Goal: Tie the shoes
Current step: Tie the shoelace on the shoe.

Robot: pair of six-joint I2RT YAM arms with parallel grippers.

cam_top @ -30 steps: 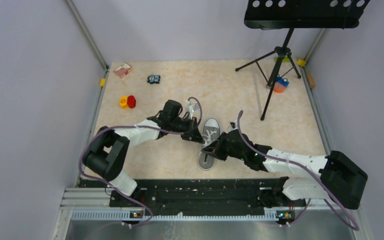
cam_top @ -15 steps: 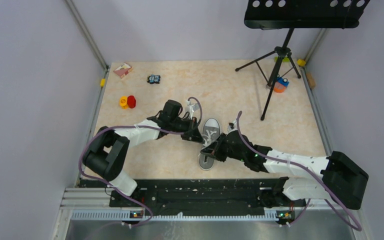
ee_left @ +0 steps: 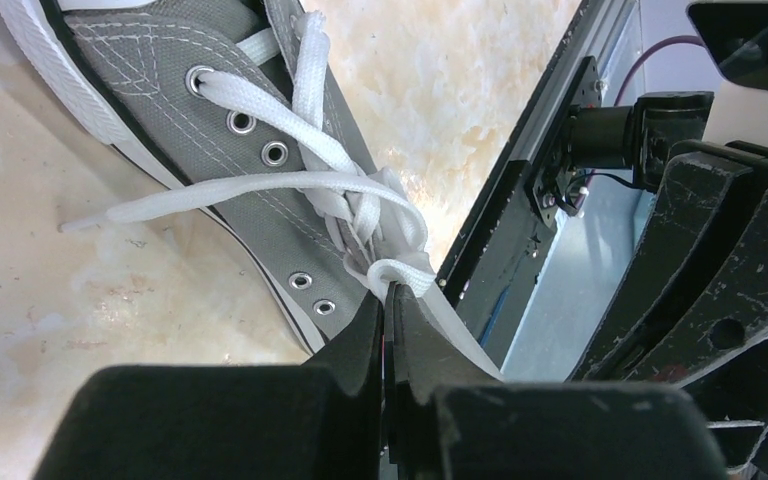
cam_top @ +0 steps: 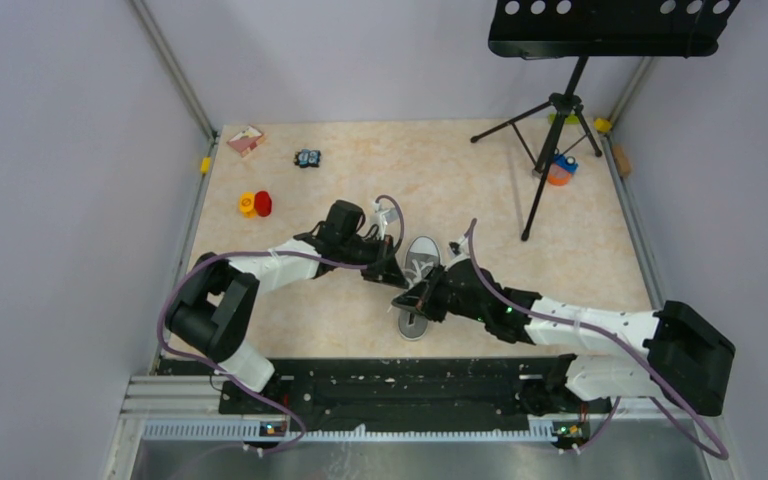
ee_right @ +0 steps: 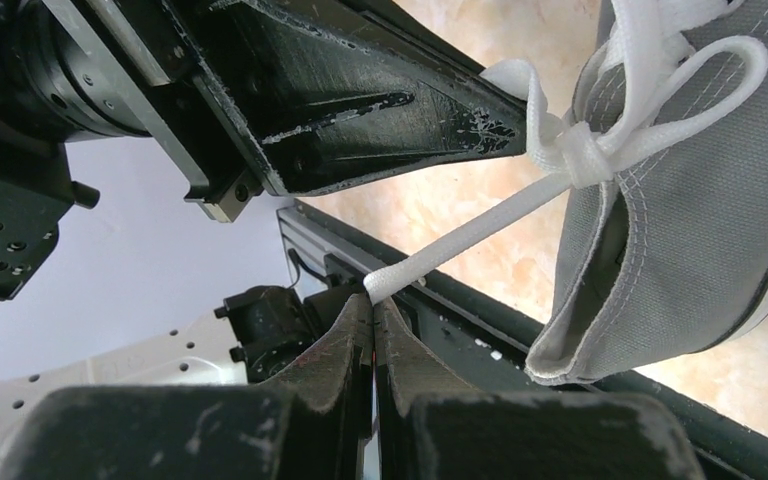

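Grey sneaker [cam_top: 422,262] lay mid-worktop [cam_top: 460,170], toe pointing away from the arm bases, heel toward them. The left pincer [ee_left: 387,296] was clamped fully shut on a loop of the white laces [ee_left: 355,190], right at the knot [ee_left: 390,235] by the top eyelets. The right pincer [ee_right: 373,305] was closed tight too, pinching a single lace strand that ran taut up to the knot. Both pincers sat close together at the shoe's left side. Black music stand [cam_top: 610,25] stood at far right. Red and yellow pieces [cam_top: 256,204] sat side by side at far left.
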